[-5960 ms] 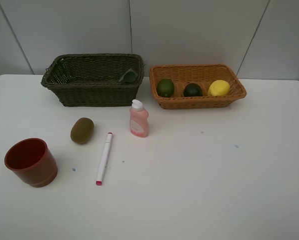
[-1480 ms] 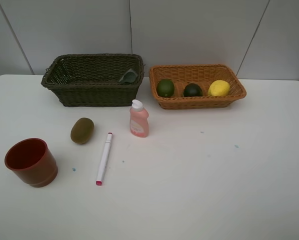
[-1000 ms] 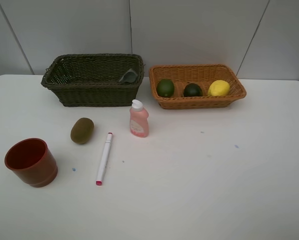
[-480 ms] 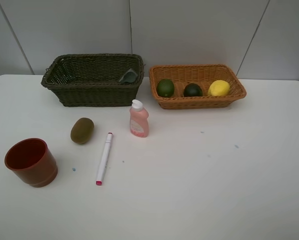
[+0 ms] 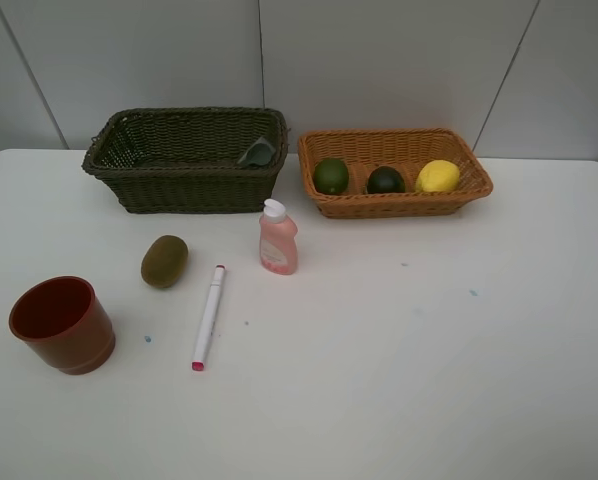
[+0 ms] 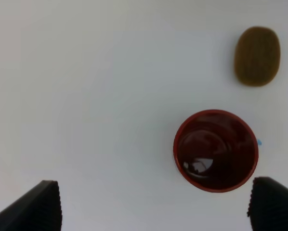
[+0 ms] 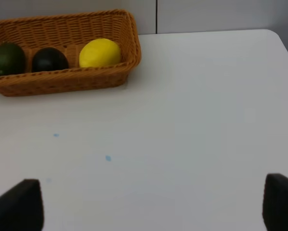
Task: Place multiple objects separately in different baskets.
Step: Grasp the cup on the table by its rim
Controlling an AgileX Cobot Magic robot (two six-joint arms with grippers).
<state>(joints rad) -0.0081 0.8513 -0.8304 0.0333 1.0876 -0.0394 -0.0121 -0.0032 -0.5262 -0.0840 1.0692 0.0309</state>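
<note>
Gaping wide and empty, left claw and right claw hover; the label on the pink bottle is unreadable.

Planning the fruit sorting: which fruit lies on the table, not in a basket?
The brown kiwi, on the table; the green fruits and lemon sit in the orange-tan basket.

White table with blue specks, grey panelled wall, even light

Both baskets, dark olive and orange-tan, are rough woven wicker. The red cup is glossy plastic; the kiwi looks matt and fuzzy; the table is smooth white.
</note>
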